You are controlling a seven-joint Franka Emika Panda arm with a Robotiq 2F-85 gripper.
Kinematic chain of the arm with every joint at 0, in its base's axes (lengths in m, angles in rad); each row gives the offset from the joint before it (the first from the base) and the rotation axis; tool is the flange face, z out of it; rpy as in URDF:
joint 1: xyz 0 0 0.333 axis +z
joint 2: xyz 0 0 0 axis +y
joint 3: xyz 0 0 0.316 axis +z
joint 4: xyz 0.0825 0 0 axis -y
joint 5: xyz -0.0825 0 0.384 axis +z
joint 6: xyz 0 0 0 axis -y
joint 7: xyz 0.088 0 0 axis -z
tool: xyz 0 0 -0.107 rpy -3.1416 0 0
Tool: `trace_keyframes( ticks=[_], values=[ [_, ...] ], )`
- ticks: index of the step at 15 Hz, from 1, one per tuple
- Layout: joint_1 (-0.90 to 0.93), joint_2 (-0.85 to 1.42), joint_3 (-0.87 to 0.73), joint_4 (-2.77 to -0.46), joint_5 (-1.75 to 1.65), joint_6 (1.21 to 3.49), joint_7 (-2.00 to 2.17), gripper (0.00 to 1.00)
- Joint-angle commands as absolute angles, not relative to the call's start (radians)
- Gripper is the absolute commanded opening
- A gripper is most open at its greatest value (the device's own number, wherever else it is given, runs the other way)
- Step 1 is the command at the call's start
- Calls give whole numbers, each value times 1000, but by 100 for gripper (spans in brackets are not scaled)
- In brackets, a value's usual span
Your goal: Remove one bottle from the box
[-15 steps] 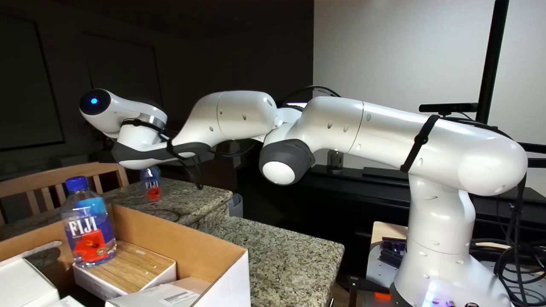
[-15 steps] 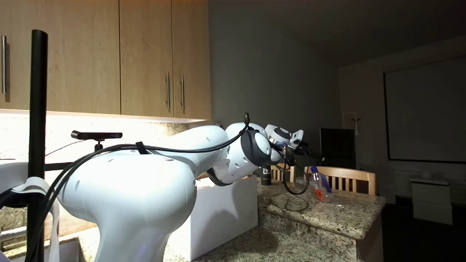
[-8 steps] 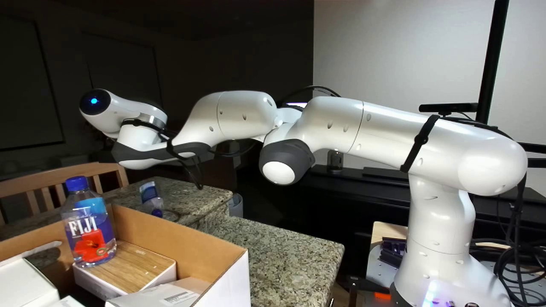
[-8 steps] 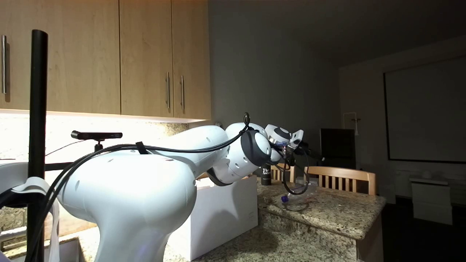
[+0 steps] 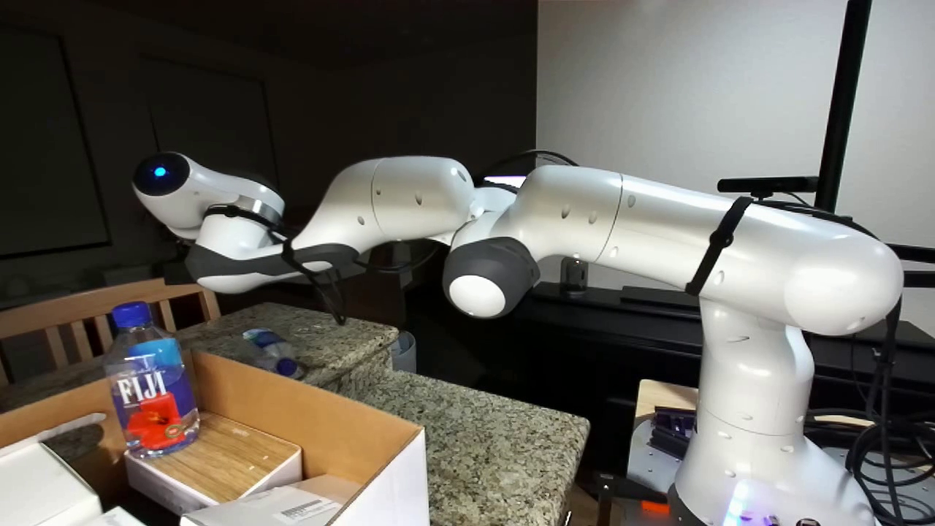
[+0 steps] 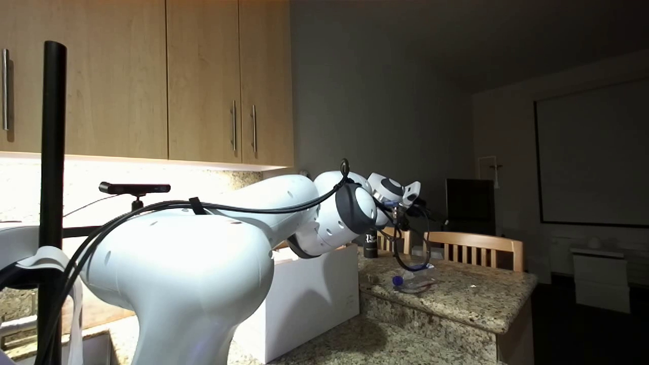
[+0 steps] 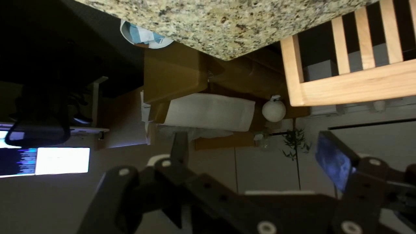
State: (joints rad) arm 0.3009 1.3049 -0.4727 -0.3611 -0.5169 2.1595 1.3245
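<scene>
The clear plastic bottle (image 5: pixel 269 351) lies on its side on the raised granite counter. Its blue cap points toward the box. It also shows in an exterior view (image 6: pixel 424 279), behind a cable loop, with a faint red patch. The box (image 5: pixel 292 405) is brown inside and white outside; its white outer wall (image 6: pixel 319 299) shows too. A blue-capped FIJI bottle (image 5: pixel 152 394) stands upright in it. My gripper (image 7: pixel 255 143) is open with nothing between its fingers. It is in the air above the counter (image 6: pixel 437 215), higher than the lying bottle and apart from it.
In the box are a wood-topped carton (image 5: pixel 226 453) and a white carton (image 5: pixel 40 489). A wooden chair (image 6: pixel 479 241) stands behind the raised counter (image 6: pixel 487 289). A black can (image 6: pixel 370 246) stands near the box. A cable loop (image 6: pixel 427 253) hangs below the wrist.
The bottle was tilted on its base below the gripper, then fell over and now lies on its side, cap turned toward the box. The wrist has shifted slightly.
</scene>
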Motion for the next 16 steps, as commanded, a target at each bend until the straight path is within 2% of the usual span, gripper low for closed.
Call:
trace_keyframes(
  ticks=[1, 2, 16],
  values=[
    [290, 1305, -409, -361, -485, 2245, 1165, 100],
    [300, 1306, -446, -361, -506, 2202, 1256, 100],
    [303, 1307, -444, -361, -505, 2205, 1251, 100]
  ],
)
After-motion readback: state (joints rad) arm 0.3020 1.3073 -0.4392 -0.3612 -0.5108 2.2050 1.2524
